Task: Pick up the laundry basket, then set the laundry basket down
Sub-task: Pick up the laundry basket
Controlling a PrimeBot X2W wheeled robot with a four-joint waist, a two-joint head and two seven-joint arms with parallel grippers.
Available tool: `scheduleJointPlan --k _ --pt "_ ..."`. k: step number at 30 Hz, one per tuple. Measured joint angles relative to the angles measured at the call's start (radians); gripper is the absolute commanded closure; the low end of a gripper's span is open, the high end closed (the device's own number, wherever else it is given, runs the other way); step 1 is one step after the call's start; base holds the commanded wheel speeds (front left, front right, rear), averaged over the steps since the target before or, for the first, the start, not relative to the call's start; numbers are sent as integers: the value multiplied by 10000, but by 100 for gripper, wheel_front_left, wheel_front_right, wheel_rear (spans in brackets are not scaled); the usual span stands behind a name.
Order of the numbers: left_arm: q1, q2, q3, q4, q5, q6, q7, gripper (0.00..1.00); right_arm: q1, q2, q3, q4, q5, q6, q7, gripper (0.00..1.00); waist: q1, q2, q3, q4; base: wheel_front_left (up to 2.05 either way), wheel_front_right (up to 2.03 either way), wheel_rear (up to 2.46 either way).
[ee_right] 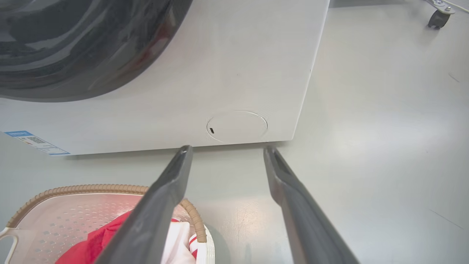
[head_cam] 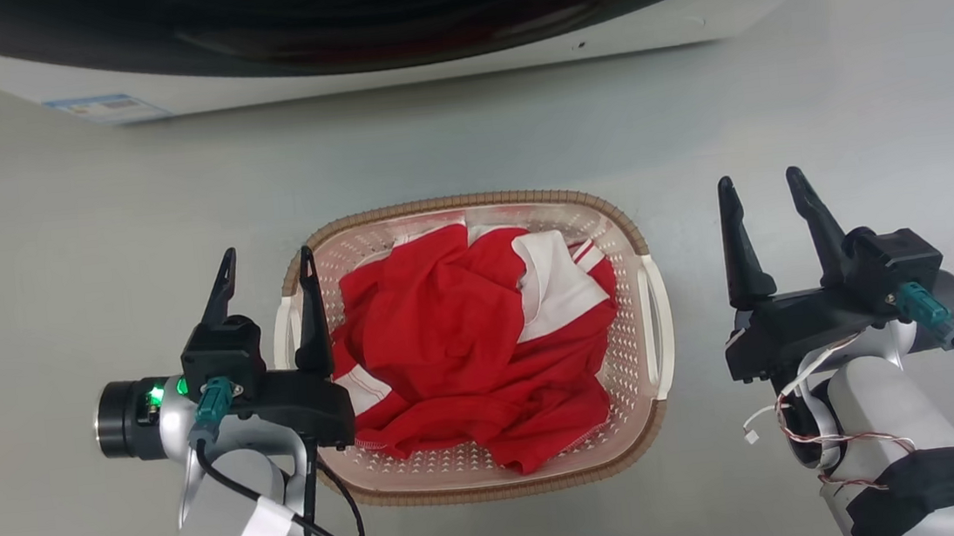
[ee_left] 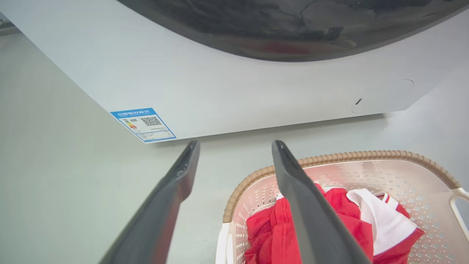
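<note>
Nearest you, your left gripper (head_cam: 266, 253) is spreading wide and holding nothing, with one finger over the left edge of the laundry basket (head_cam: 471, 201) and the other over the floor (head_cam: 47, 257). Your right gripper (head_cam: 759, 179) is also gaping empty, apart on the basket's right. The basket is sitting on the floor between them, carrying red-and-white clothing (head_cam: 448, 332). The washing machine (head_cam: 423, 72) is standing beyond

My left pincer (head_cam: 266, 253) and my right pincer (head_cam: 759, 179) are both open wide, pointing straight ahead, side by side.
</note>
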Motion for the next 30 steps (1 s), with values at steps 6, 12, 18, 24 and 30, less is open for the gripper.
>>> scheduleJointPlan --k 6,12,18,24,30 --pt "-183 -33 -109 639 -63 -10 0 0 -182 0 221 619 111 48 0 0 -1 0 321 87 0 0 0" --pt "-252 -38 -150 1317 -217 -86 0 0 -202 -2 635 1151 326 88 0 0 -2 -1 415 127 0 0 0" --pt "-350 -40 -180 1793 -297 -98 0 0 -262 2 1154 1379 646 25 0 0 -2 -1 657 125 0 0 0" --pt "-646 -56 -232 2272 -339 -178 0 0 -462 0 1484 1662 997 -90 0 0 -2 -1 966 137 0 0 0" --pt "-779 -65 -251 2823 -625 -180 0 0 -640 -2 1689 2004 1183 -176 0 0 -2 -1 1248 158 0 0 0"
